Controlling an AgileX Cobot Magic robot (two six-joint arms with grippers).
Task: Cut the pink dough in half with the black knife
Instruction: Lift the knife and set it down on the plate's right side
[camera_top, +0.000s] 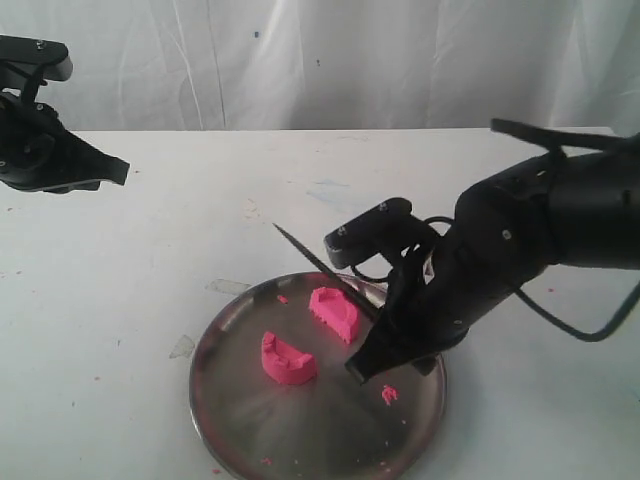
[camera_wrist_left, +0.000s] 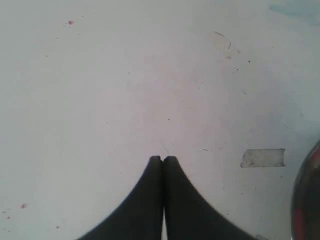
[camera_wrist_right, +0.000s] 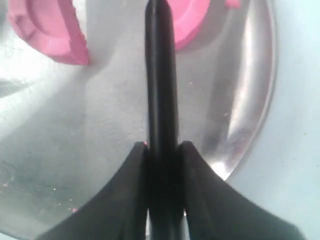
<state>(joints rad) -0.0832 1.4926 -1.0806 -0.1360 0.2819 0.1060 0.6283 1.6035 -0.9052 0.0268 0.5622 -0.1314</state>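
- We find the left gripper (camera_top: 118, 172) far left, raised above the bare white table (camera_top: 200, 220), well apart from the plate; in its wrist view the fingertips (camera_wrist_left: 163, 161) are pressed together with nothing between them.
- We note a strip of clear tape (camera_wrist_left: 263, 158) on the table just ahead of that gripper.
- We record the pink dough as two separate pieces on the round steel plate (camera_top: 240, 420): one half (camera_top: 287, 361) lies well to the left of the blade, the other half (camera_top: 337, 312) just beside it.
- We see the black knife (camera_top: 318, 265) tilted, tip up and to the left, above the plate's far edge.
- We confirm the right gripper (camera_top: 366, 366) is clamped on the knife handle (camera_wrist_right: 161, 150), over the plate.
- We note a pink crumb (camera_top: 389, 394) just right of that gripper.
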